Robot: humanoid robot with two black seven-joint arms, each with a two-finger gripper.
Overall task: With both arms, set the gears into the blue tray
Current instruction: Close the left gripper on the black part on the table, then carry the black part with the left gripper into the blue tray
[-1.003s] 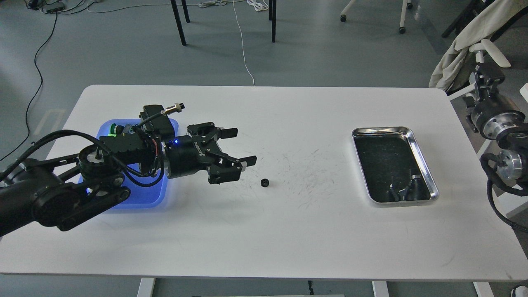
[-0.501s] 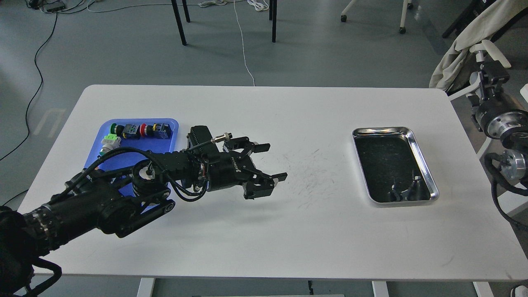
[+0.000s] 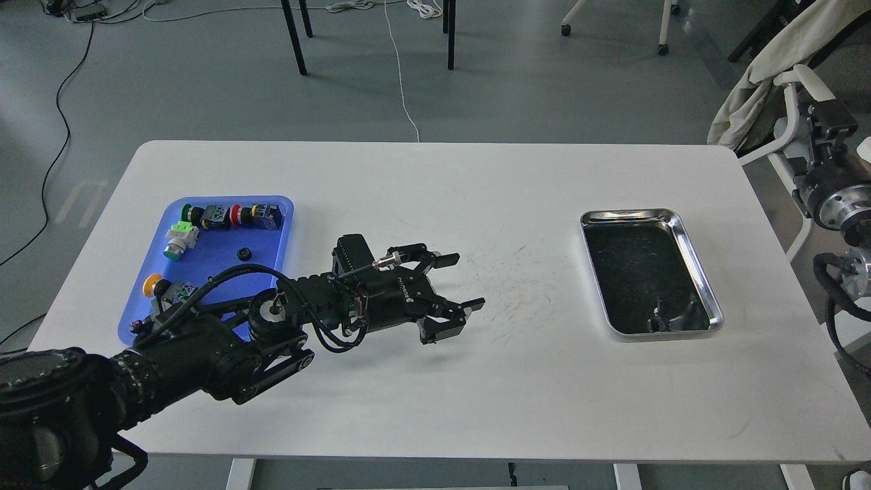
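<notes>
One small black gear (image 3: 243, 254) lies inside the blue tray (image 3: 218, 275) at the table's left. My left arm stretches from the lower left across the tray's near corner to the table's middle. Its gripper (image 3: 464, 282) hangs low over the scuffed white tabletop, open, with a wide gap between its fingers and nothing visible in it. Whatever lies right beneath the hand is hidden. My right arm stays off the table at the right edge; its gripper (image 3: 827, 117) is dark and seen from above.
Colourful push-button switches (image 3: 231, 216) sit along the blue tray's far and left sides. A shiny steel tray (image 3: 680, 219) with a dark inside stands at the right. Chairs and cables are on the floor beyond the table.
My left arm moved right from over the blue tray to the table's middle, uncovering the tray. The gear lying on the table a second ago is now covered by the hand. The right arm drifted slightly.
</notes>
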